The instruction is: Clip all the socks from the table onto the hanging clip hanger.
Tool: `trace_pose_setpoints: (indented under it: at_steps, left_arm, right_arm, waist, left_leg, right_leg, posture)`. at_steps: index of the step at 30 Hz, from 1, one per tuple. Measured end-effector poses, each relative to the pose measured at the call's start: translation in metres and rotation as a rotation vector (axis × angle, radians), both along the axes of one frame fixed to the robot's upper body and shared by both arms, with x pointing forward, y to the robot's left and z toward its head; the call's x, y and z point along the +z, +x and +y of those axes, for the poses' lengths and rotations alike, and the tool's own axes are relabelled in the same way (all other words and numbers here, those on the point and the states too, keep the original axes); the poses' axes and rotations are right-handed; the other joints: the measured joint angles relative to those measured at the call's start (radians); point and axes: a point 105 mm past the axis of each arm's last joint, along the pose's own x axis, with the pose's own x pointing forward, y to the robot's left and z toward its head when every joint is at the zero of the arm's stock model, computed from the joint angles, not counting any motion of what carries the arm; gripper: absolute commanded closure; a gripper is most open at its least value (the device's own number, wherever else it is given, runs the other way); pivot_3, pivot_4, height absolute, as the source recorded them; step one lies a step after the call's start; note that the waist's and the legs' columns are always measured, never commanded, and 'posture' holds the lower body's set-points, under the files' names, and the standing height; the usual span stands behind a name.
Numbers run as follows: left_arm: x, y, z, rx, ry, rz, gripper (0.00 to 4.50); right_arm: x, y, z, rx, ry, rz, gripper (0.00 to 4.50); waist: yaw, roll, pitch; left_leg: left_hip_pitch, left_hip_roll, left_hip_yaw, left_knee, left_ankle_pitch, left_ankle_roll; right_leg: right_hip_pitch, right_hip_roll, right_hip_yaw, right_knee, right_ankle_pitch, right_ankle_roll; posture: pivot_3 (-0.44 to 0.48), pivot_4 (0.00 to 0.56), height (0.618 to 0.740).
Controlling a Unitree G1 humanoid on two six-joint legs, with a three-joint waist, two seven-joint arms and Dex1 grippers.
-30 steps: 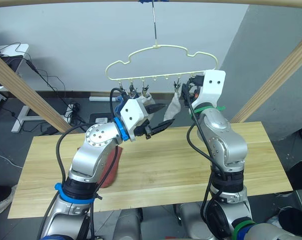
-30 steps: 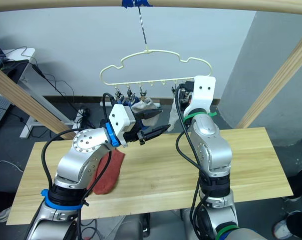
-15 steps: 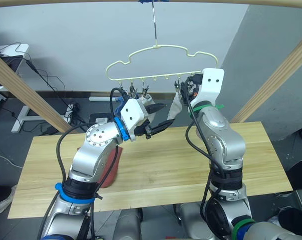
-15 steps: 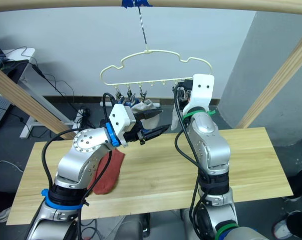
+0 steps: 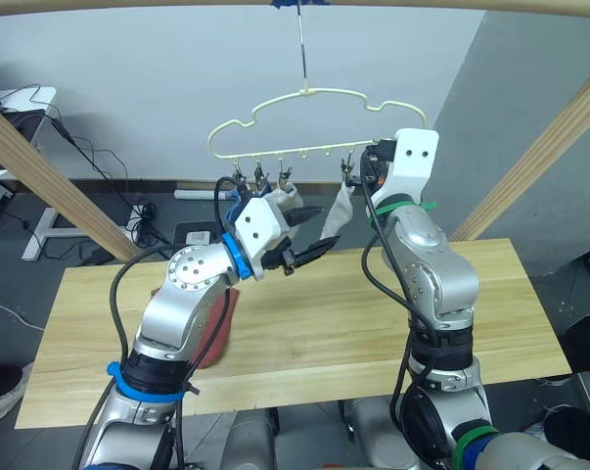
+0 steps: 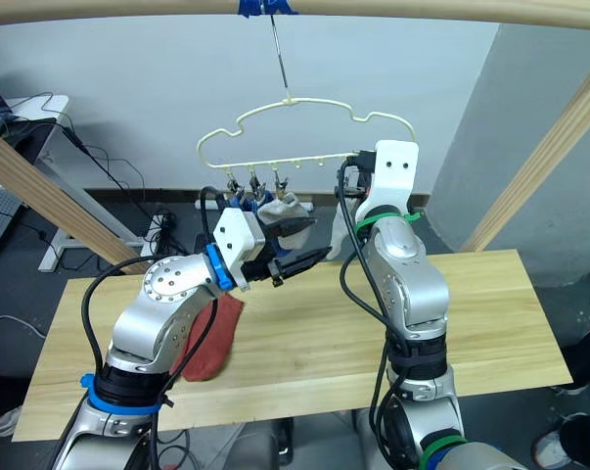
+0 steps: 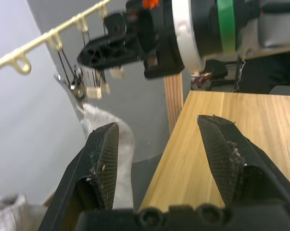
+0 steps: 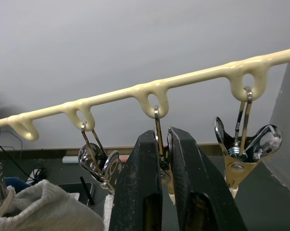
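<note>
Since a second ago, our right gripper (image 8: 165, 159) has crept slightly left along the clip hanger (image 5: 275, 106) bar and the hanger has swung a touch with it; our left gripper (image 5: 309, 233) has barely shifted. Right fingers (image 8: 144, 183) are pressed together on a metal clip (image 8: 160, 154) hanging from one loop of the hanger's lower bar, with another clip on each side of it. We see a light grey sock (image 5: 338, 213) dangling from a clip just beside that gripper, over the far edge of the table (image 5: 510, 313). A second grey sock (image 6: 280, 209) hangs further left on the bar, and something blue (image 6: 238, 201) sits behind our left wrist near the leftmost clips; we can't tell what clip it's on. Left gripper is raised in front of the hanger, below the bar, fingers (image 7: 102, 159) spread apart and holding nothing, pointing toward the right arm. One rust-red sock (image 6: 212, 338) lies flat on the table's left part, partly hidden under our left arm.
</note>
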Motion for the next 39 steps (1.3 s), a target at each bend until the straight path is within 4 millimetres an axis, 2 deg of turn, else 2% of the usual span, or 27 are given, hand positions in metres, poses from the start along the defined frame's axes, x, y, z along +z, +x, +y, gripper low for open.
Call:
trace_pose_setpoints:
  at_steps: [5, 6, 11, 13, 16, 24, 32, 37, 39]
  left_arm:
    - [-0.011, -0.002, 0.010, 0.114, -0.020, 0.011, 1.63]
    - [-0.017, -0.003, 0.016, 0.187, -0.039, 0.021, 1.27]
    - [-0.078, -0.005, 0.064, 0.554, 0.006, 0.178, 0.02]
    - [-0.096, -0.005, 0.085, 0.685, 0.031, 0.215, 0.02]
    - [-0.104, -0.005, 0.103, 0.776, 0.036, 0.244, 0.02]
    - [-0.126, -0.005, 0.112, 0.853, 0.008, 0.363, 0.02]
    - [-0.148, -0.005, 0.138, 1.066, -0.017, 0.471, 0.02]
    - [-0.172, -0.007, 0.139, 1.078, 0.028, 0.587, 0.02]
    - [-0.173, -0.004, 0.137, 1.058, 0.026, 0.596, 0.02]
  right_arm:
    - [0.000, 0.000, 0.001, 0.005, -0.002, 0.000, 4.50]
    - [0.000, 0.000, 0.002, 0.007, -0.004, -0.001, 4.50]
    - [0.001, 0.001, 0.003, 0.018, -0.005, -0.002, 4.50]
    - [0.001, 0.002, 0.004, 0.026, -0.004, -0.002, 4.50]
    - [0.002, 0.001, 0.007, 0.051, -0.001, -0.004, 4.50]
    - [0.001, 0.000, 0.016, 0.128, 0.001, -0.003, 4.50]
    - [0.000, 0.000, 0.018, 0.163, -0.014, 0.004, 4.50]
    - [0.002, 0.000, 0.018, 0.166, -0.016, 0.002, 4.50]
    - [0.002, 0.000, 0.018, 0.166, -0.015, 0.003, 4.50]
  waist:
    - [-0.001, 0.000, -0.003]
    - [-0.005, 0.000, -0.005]
    - [-0.011, 0.000, -0.006]
    - [-0.010, 0.000, -0.006]
    - [-0.004, 0.000, -0.006]
    - [0.002, 0.000, -0.006]
    - [0.001, 0.000, -0.006]
    - [0.000, 0.000, -0.006]
    - [0.001, 0.000, -0.006]
  left_leg:
    - [0.000, 0.001, 0.000, 0.000, 0.000, 0.000]
    - [0.000, 0.001, 0.000, 0.000, 0.000, 0.000]
    - [0.000, 0.001, 0.000, 0.000, 0.000, 0.000]
    - [0.000, 0.001, 0.000, 0.000, 0.000, 0.001]
    - [0.000, 0.001, 0.000, 0.001, 0.001, 0.002]
    - [0.000, 0.001, 0.001, 0.000, 0.001, 0.002]
    - [0.000, 0.001, 0.001, 0.000, 0.001, 0.002]
    - [0.000, 0.000, 0.001, 0.000, 0.001, 0.002]
    - [0.000, 0.000, 0.001, 0.000, 0.001, 0.002]
  right_leg:
    - [0.000, 0.000, 0.000, 0.000, 0.000, 0.000]
    - [0.000, 0.000, 0.001, -0.001, 0.000, 0.000]
    - [-0.001, 0.000, 0.001, 0.001, 0.000, 0.000]
    - [-0.001, 0.000, 0.000, 0.001, 0.000, 0.000]
    - [-0.001, 0.000, 0.000, 0.001, 0.000, 0.000]
    - [-0.001, 0.000, 0.000, 0.001, 0.001, 0.000]
    - [-0.001, 0.000, 0.000, 0.001, 0.001, 0.000]
    - [-0.001, 0.000, 0.000, 0.001, 0.001, 0.000]
    - [-0.001, 0.000, 0.000, 0.001, 0.001, 0.000]
  posture:
    - [-0.205, 0.216, 0.740]
    - [-0.205, 0.216, 0.740]
    - [-0.187, 0.226, 0.740]
    - [-0.187, 0.226, 0.740]
    - [-0.179, 0.228, 0.740]
    - [-0.173, 0.235, 0.740]
    - [-0.180, 0.240, 0.740]
    - [-0.182, 0.240, 0.740]
    - [-0.182, 0.240, 0.740]
